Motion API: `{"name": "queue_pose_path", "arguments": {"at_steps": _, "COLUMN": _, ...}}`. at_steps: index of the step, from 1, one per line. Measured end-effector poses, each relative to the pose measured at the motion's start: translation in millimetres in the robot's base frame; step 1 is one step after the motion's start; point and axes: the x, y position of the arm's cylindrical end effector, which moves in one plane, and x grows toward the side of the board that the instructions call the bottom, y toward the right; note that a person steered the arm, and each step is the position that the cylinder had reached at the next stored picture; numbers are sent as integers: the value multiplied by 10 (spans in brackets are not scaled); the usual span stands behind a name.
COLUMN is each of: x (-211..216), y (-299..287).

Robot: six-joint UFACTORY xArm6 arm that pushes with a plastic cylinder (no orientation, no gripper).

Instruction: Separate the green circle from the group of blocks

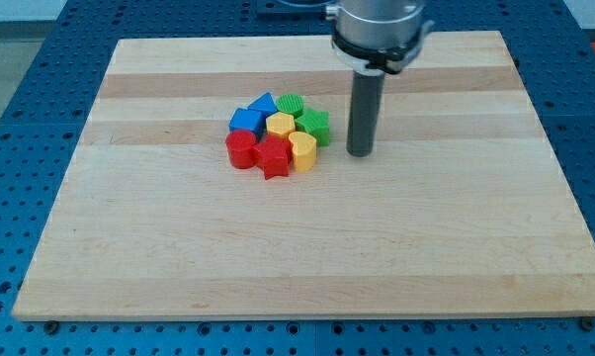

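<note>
The green circle point(291, 103) sits at the top of a tight cluster of blocks on the wooden board point(179, 247). Touching it are a blue triangle point(264, 103) on its left, a yellow hexagon point(280, 125) below it and a green star point(313, 125) to its lower right. The cluster also holds a blue cube point(245, 121), a red cylinder point(241, 149), a red star point(274, 155) and a yellow heart point(301, 151). My tip point(360, 153) rests on the board to the view's right of the cluster, apart from the green star and yellow heart.
The board lies on a blue perforated table point(41, 59). The arm's grey body point(377, 25) hangs over the board's top edge, above the rod.
</note>
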Motion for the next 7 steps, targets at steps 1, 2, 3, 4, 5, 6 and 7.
{"name": "queue_pose_path", "arguments": {"at_steps": 1, "x": -189, "y": -288}}
{"name": "queue_pose_path", "arguments": {"at_steps": 2, "x": -274, "y": -604}}
{"name": "queue_pose_path", "arguments": {"at_steps": 3, "x": -504, "y": -764}}
{"name": "queue_pose_path", "arguments": {"at_steps": 4, "x": -793, "y": -911}}
{"name": "queue_pose_path", "arguments": {"at_steps": 5, "x": -895, "y": -1049}}
{"name": "queue_pose_path", "arguments": {"at_steps": 6, "x": -904, "y": -989}}
{"name": "queue_pose_path", "arguments": {"at_steps": 7, "x": -1071, "y": -1044}}
